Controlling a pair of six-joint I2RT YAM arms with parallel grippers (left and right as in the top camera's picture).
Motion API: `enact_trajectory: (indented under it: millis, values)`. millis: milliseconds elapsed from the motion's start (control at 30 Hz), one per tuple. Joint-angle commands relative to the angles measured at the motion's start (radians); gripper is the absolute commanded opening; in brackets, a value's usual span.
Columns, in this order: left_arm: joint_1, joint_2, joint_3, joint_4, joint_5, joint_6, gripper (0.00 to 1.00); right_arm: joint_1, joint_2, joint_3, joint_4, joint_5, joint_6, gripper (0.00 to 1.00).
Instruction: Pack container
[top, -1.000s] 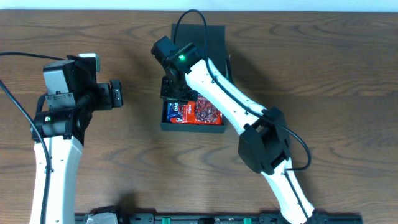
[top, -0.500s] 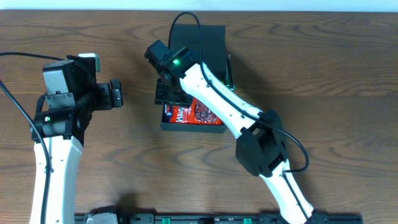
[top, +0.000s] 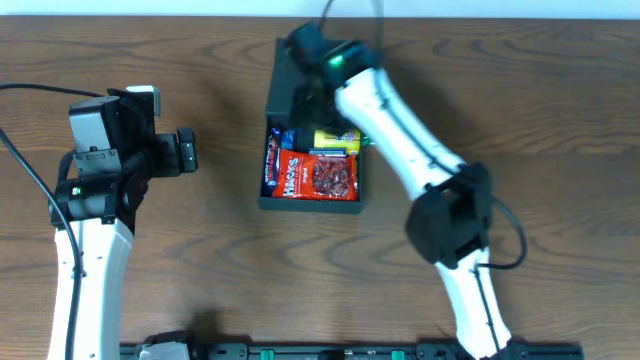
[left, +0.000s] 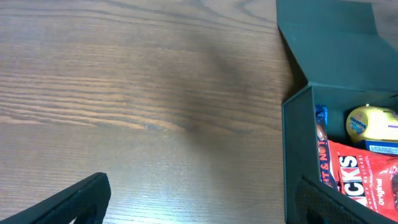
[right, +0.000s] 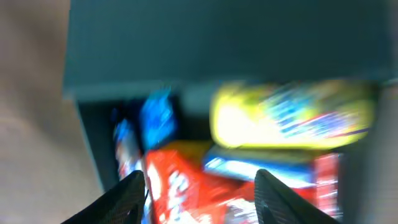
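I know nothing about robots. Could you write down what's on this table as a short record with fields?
packing target: container on the table, lid flap open
inside: red packet, yellow packet, blue packet
left arm: left tool open, empty, over bare wood apart from the container
right arm: right tool open, empty, above the packets in the container
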Motion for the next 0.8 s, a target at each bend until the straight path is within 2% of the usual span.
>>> enact_trajectory:
  millis: [0,167,400,767]
  values:
    - [0.004,-0.01,0.029,-0.004,-0.01,-0.005,0.95,-0.079,-0.056,0.026,-0.006,0.056,-0.015,0.56]
    - [0.004,-0.01,0.029,-0.007,-0.01,-0.005,0.95,-0.169,-0.05,0.018,0.009,0.122,-0.097,0.57]
    - [0.004,-0.01,0.029,-0.006,-0.01,-0.005,0.95,-0.201,-0.003,0.003,0.089,0.152,-0.247,0.54]
    - [0.004,-0.01,0.029,-0.017,-0.01,-0.019,0.95,-0.193,0.132,0.003,0.069,0.175,-0.253,0.53]
